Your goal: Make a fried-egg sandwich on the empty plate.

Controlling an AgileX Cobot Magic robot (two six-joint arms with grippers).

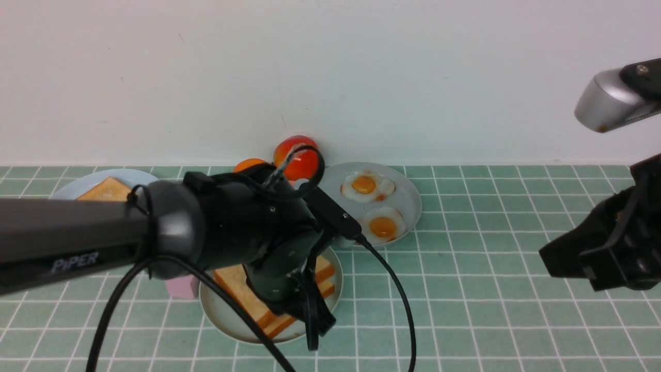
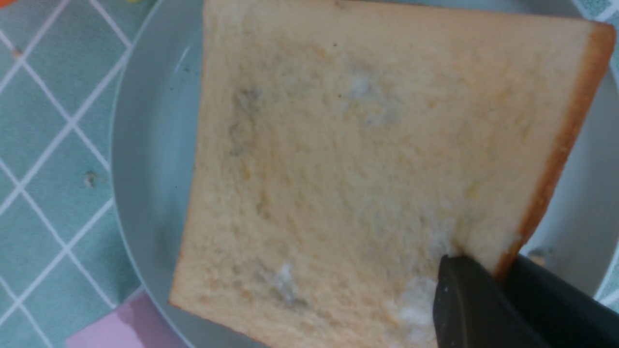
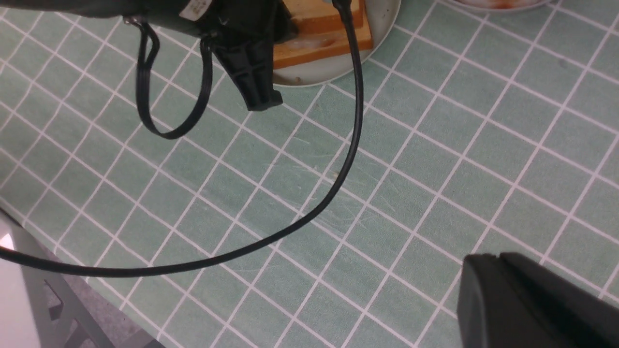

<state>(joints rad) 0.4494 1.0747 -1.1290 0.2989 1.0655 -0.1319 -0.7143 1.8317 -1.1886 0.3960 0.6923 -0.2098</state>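
Your left gripper (image 2: 488, 273) is clamped on a crusted corner of the top slice (image 2: 348, 159), which is square with a spongy golden crumb and an orange-brown edge. The sandwich (image 1: 326, 279) sits on the round mint plate (image 1: 222, 316), pale crumb peeking between the crusts. Right of the plate, well apart and raised, your right gripper (image 3: 500, 270) has its matte black jaws together, gripping nothing. Behind the plate, two glossy fried eggs (image 1: 364, 185) lie on a grey-blue dish (image 1: 410, 206).

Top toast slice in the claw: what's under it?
A second toast slice on the pale green plate, with pale crumb showing between the crusts. The top toast slice hides the rest.
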